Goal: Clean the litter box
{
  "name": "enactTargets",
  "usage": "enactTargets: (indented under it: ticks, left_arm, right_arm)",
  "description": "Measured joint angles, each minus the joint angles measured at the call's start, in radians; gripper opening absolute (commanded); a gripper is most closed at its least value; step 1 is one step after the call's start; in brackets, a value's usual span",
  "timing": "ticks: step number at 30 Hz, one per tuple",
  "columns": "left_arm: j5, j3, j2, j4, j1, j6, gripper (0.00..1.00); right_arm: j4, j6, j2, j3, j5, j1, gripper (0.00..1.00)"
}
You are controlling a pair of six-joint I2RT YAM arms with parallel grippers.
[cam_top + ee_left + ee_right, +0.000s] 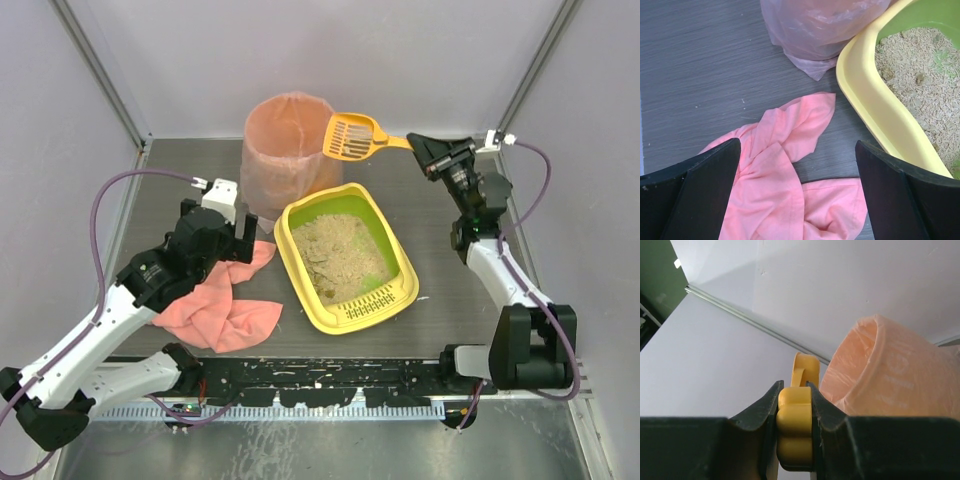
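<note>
Grey table (170,190), yellow litter box (370,306), orange scoop (352,137)

Overhead rear view looking down, close wrist views, all sharing bin (282,165)

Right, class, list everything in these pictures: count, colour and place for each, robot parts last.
litter box: one, yellow with green inside, mid-table
litter: one layer, beige, inside the litter box
bin: one, pink-lined, behind the litter box
scoop: one, orange, held up next to the bin's rim
cloth: one, pink, crumpled left of the litter box
table: one, dark grey, under everything
left claw: one, black, open above the cloth
right claw: one, black, shut on the scoop
</note>
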Motion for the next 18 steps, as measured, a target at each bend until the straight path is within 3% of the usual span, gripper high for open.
enactTargets:
  ticks: [11, 18]
  left_arm:
    - [-0.058, -0.017, -0.050, -0.014, 0.021, 0.000, 0.98]
    - [-0.037, -0.022, -0.046, -0.018, 0.048, -0.003, 0.98]
  right_arm:
    - [-0.121, -0.111, 0.365, 0.407, 0.111, 0.164, 0.01]
    - [-0.146, -0.287, 0.480, 0.584, 0.097, 0.208, 0.01]
